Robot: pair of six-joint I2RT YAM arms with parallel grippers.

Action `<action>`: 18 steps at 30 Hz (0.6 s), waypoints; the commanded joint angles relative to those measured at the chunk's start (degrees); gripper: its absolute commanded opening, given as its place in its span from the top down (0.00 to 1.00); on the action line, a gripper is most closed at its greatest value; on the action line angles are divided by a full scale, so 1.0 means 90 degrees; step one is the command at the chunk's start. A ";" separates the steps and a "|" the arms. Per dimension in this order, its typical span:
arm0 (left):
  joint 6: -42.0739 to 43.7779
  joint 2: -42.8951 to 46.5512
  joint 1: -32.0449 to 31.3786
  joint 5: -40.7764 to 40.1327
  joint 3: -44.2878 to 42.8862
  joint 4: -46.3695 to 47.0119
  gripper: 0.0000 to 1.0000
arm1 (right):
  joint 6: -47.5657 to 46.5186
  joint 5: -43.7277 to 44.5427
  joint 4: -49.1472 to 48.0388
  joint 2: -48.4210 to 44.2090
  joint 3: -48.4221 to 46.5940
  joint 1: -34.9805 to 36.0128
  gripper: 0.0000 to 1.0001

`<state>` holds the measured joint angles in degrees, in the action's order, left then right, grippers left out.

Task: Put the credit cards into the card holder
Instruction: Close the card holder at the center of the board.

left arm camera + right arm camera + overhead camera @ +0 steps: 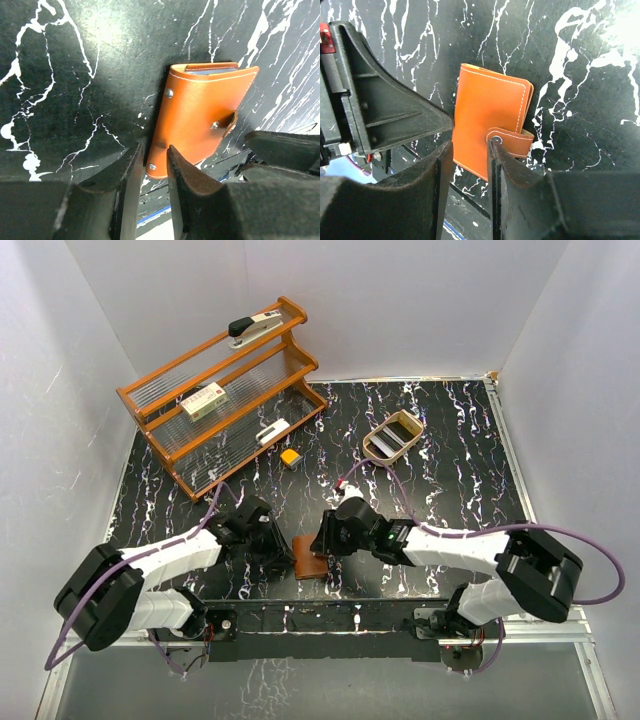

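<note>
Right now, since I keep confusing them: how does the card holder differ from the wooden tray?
The card holder is reddish-brown leather; the wooden tray is pale tan. The card holder lies flat and folded shut, tab snapped; the wooden tray stands open-topped. The card holder sits at the front, the wooden tray farther back right. Both seem to hold cards.

White arms (pixel 170 555) (pixel 450 545), black claws (pixel 155 155) (pixel 470 145) (matte) — purple cables (pixel 580 537)
</note>
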<state>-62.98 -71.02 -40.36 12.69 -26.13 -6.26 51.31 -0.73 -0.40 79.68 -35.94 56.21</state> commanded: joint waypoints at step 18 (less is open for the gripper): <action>0.0585 -0.0790 -0.0036 0.0376 -0.0591 0.0574 0.88 | -0.0208 0.0518 0.0570 0.0007 -0.0388 0.0015 0.72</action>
<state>-58.67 -78.72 -40.40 15.16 -32.71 -2.83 49.69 2.92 6.85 78.11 -37.78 56.21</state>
